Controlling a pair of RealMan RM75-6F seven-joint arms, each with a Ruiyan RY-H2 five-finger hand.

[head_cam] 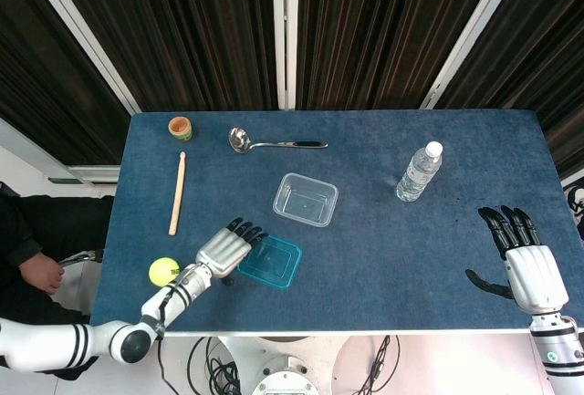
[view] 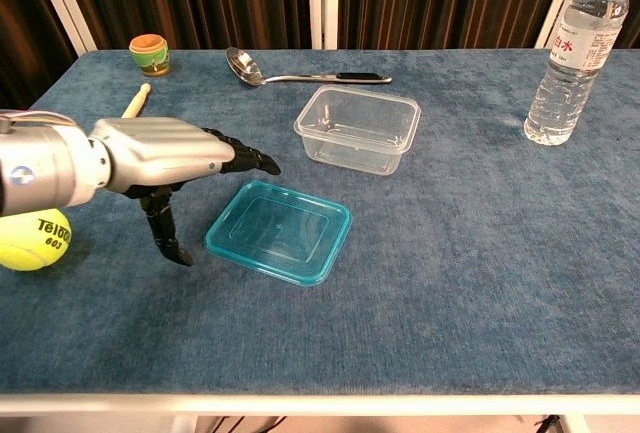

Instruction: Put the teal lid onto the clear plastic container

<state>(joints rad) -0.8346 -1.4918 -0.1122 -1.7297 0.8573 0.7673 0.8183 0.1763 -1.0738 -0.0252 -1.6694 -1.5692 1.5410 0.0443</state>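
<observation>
The teal lid point(head_cam: 272, 262) point(view: 279, 230) lies flat on the blue table, in front of the clear plastic container point(head_cam: 306, 200) point(view: 359, 128), which stands empty and upright. My left hand point(head_cam: 224, 249) point(view: 165, 154) hovers at the lid's left edge, open, its fingers stretched over the lid's far-left corner and its thumb hanging down beside it. My right hand point(head_cam: 524, 265) is open at the table's front right, far from both objects; the chest view does not show it.
A tennis ball point(head_cam: 164, 272) point(view: 33, 236) lies just left of my left hand. A wooden stick point(head_cam: 177, 192), a small orange cup point(head_cam: 180, 127) and a metal ladle point(head_cam: 274, 143) sit at the back left. A water bottle point(head_cam: 419, 171) point(view: 576, 55) stands at the right.
</observation>
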